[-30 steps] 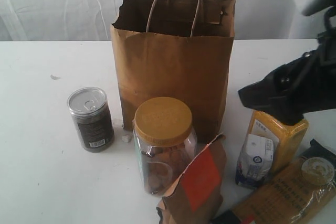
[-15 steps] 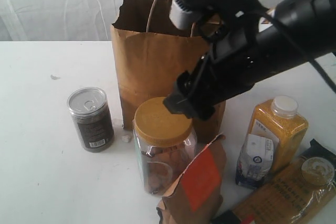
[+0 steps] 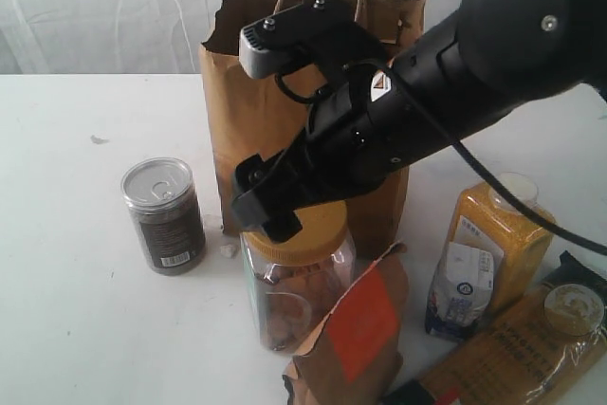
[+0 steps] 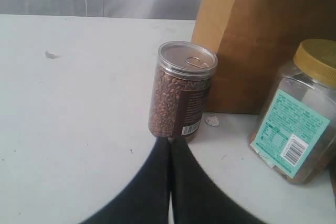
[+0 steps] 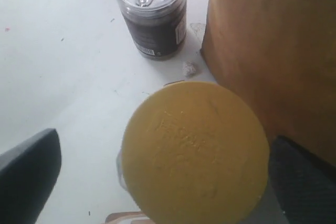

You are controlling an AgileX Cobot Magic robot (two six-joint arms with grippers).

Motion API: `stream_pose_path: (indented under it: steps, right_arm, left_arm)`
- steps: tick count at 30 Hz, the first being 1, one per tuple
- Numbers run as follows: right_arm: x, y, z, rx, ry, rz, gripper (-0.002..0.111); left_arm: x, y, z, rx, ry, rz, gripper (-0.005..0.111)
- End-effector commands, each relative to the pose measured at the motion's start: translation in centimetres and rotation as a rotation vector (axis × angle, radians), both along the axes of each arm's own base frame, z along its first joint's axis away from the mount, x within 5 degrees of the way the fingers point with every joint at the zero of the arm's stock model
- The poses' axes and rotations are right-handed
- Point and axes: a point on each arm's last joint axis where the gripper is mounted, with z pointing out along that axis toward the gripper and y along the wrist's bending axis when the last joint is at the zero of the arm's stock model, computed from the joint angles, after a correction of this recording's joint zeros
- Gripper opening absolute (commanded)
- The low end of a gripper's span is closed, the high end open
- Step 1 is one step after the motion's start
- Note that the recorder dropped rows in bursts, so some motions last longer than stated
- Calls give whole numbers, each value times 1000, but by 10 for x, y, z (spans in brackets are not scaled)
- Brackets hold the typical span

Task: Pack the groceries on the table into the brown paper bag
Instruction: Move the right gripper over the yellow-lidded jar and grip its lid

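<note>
Right gripper (image 5: 168, 174) is spread wide over the jar (image 3: 294, 291), one finger on each side of the lid, not squeezing it. My worry is that the jar sits tight between the bag (image 3: 285, 111) and the pouch (image 3: 356, 329), so a finger coming down could snag the bag wall or knock the pouch over. The jar is clear with a tan lid and brown stuff inside, upright just in front of the bag. Left gripper (image 4: 170, 145) is shut, facing the can (image 4: 181, 93).
</note>
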Motion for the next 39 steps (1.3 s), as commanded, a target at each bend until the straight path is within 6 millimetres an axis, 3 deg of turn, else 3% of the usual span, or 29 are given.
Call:
stream_pose_path:
  steps: [1, 22, 39]
  right_arm:
    - [6, 5, -7, -17, 2, -5, 105]
    - [26, 15, -38, -90, -34, -18, 105]
    - [27, 17, -52, -118, 49, -40, 105]
  left_arm:
    - [0, 0, -1, -8, 5, 2, 0]
    - [0, 0, -1, -8, 5, 2, 0]
    - [0, 0, -1, -8, 5, 2, 0]
